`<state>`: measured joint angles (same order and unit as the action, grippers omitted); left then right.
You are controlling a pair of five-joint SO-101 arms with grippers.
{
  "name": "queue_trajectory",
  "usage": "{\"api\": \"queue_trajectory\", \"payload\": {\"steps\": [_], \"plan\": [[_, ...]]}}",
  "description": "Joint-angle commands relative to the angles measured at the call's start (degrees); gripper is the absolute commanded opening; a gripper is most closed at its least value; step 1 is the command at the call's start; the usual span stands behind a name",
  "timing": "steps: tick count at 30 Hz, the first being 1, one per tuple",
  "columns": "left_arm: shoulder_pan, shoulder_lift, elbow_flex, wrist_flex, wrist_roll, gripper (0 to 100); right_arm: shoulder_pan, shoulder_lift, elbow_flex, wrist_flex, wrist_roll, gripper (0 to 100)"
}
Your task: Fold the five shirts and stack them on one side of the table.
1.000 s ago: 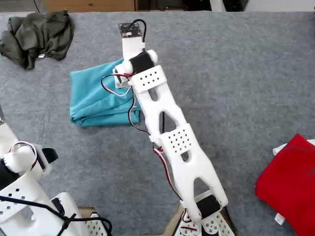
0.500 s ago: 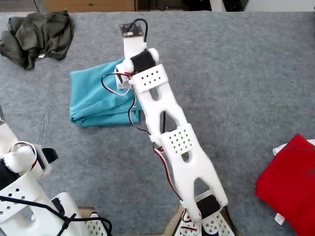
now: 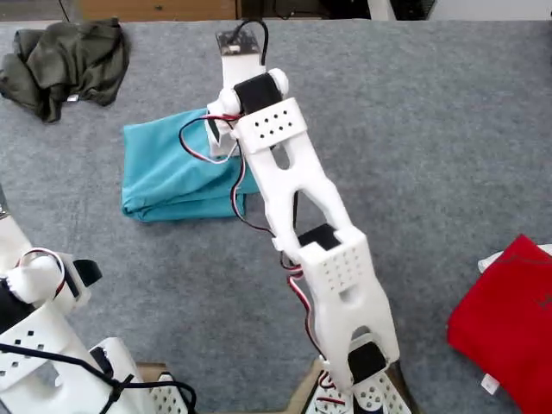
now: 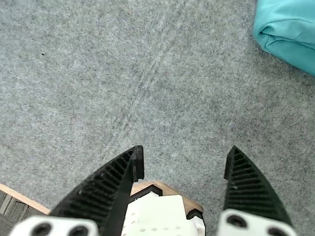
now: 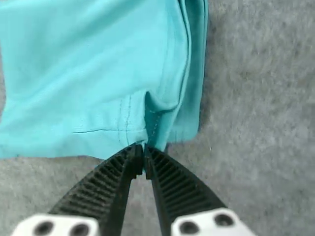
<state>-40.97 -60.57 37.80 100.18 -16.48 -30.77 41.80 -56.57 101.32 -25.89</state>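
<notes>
Teal shirt: the teal shirt (image 3: 172,177) lies left of the middle of the table (image 3: 414,129), folded into a rough, layered rectangle.
Right fingers: the right gripper (image 5: 143,147) is closed, pinching a puckered bit of hem at the teal shirt's edge. The right arm (image 3: 293,190) stretches from the near side across the table to reach it.
Left fingers: the left gripper (image 4: 184,164) is spread apart and holds nothing. It hangs over bare grey covering by the table's near edge, with a corner of the teal shirt well apart from it.
Olive shirt: the olive shirt (image 3: 65,56) is a crumpled heap at the far left corner, not folded.
Red shirt: the red shirt (image 3: 509,319) sits at the right edge and is partly cut off. It looks fairly flat, but whether it is folded cannot be told. A white bit of cloth (image 3: 493,259) sticks out from under it, of unclear kind.
Progress: this looks like a later stage. One shirt is close to folded, at least one is untouched, and a stack seems to have begun on the right side.
Edges: the teal shirt's layers bunch unevenly along the side the fingers hold, so that edge probably needs squaring.
Open room: a broad bare stretch lies between the teal and red shirts. The far right is also free. The left arm (image 3: 34,302) is folded at the near left corner.
</notes>
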Motion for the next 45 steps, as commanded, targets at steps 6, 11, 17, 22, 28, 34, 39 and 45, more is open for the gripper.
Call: {"api": "queue_trajectory", "payload": {"steps": [6, 11, 17, 22, 28, 34, 39, 45], "plan": [[-0.6, -0.4, -0.6, 0.5, -0.5, 27, 1.1, -6.6, 7.9, 0.7, -0.7, 0.9], [-0.5, -0.4, -0.6, 0.5, -0.5, 27, 3.3, -6.6, 8.2, 0.8, -0.7, 1.7], [-0.5, -0.4, -0.6, 0.5, -0.5, 27, 4.6, -7.0, 10.7, 1.0, -0.7, 21.4], [-0.5, -0.4, -0.6, 0.5, -0.5, 27, 1.8, -9.5, 15.6, 1.0, -1.9, 26.1], [-0.4, -0.4, -0.6, 0.5, -0.5, 27, -3.0, -15.2, 18.4, 0.7, -16.0, 26.1], [-0.6, -0.4, -0.6, 0.5, -0.5, 27, -7.0, -15.3, 14.6, -0.4, -33.2, 26.3], [-6.1, -0.4, -0.7, 0.5, -0.4, 27, -10.1, -15.3, 15.5, -7.2, -43.7, 26.3], [-14.9, -0.4, -3.7, 0.5, -0.5, 27, -10.8, -12.8, 15.6, -17.8, -51.7, 26.3]]}}
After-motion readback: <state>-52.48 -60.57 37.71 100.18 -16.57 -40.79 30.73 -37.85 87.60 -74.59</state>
